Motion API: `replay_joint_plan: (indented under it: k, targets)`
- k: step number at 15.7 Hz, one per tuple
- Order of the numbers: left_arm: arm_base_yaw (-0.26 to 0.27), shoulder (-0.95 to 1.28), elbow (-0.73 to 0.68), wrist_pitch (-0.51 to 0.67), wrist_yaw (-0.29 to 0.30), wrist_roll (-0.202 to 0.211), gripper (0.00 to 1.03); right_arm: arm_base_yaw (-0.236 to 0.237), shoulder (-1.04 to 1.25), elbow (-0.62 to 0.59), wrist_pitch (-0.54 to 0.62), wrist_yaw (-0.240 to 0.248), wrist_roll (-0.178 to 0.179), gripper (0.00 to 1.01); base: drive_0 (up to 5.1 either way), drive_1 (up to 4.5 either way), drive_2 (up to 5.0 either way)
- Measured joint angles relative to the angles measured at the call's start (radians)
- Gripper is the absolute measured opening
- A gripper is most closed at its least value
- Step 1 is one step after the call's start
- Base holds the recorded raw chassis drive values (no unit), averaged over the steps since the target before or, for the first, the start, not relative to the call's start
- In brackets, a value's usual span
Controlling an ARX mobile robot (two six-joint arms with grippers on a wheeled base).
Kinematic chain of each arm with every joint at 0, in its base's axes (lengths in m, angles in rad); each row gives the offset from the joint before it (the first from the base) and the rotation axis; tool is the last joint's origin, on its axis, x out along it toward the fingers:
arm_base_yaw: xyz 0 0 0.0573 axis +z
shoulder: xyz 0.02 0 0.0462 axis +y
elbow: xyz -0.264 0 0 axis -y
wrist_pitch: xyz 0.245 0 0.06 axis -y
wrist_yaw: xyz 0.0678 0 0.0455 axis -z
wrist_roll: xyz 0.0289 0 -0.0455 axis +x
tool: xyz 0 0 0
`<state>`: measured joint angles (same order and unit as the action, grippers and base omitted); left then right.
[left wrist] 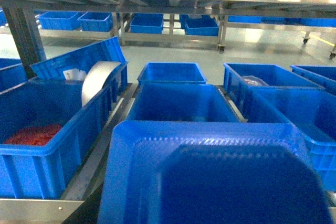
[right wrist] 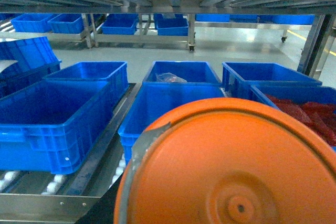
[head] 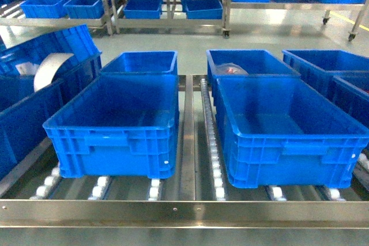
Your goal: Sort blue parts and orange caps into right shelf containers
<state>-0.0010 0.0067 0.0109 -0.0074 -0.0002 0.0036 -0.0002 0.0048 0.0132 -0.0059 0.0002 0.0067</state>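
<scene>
A: what's out beyond the end effector?
B: a steel roller rack [head: 193, 142], a white tape-like roll [head: 51, 68] off left, a crumpled plastic bag [head: 230, 69] further back, more metal shelving [head: 167, 22] across the grey floor [head: 190, 47].

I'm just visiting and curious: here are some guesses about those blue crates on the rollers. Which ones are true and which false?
1. Two large blue crates sit side by side at the front of the roller shelf. True: the left front crate and the right front crate.
2. The front crates are heaped full. False: both look empty in the head view.
3. A crate at far left holds red pieces. True, per the left wrist view.
4. A green disc fills the right wrist view. False: the big disc is orange.
5. The crate behind the right front one holds something wrapped in clear plastic. True.
</scene>
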Motion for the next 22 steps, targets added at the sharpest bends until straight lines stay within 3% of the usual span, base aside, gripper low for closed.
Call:
replay_joint_plan:
  k: [22]
  targets:
    - [0.000,0.000,0.000,0.000,0.000,0.000,0.42,0.000,0.000,0.000,-0.001,-0.001,0.000,0.43,0.0,0.00,0.0]
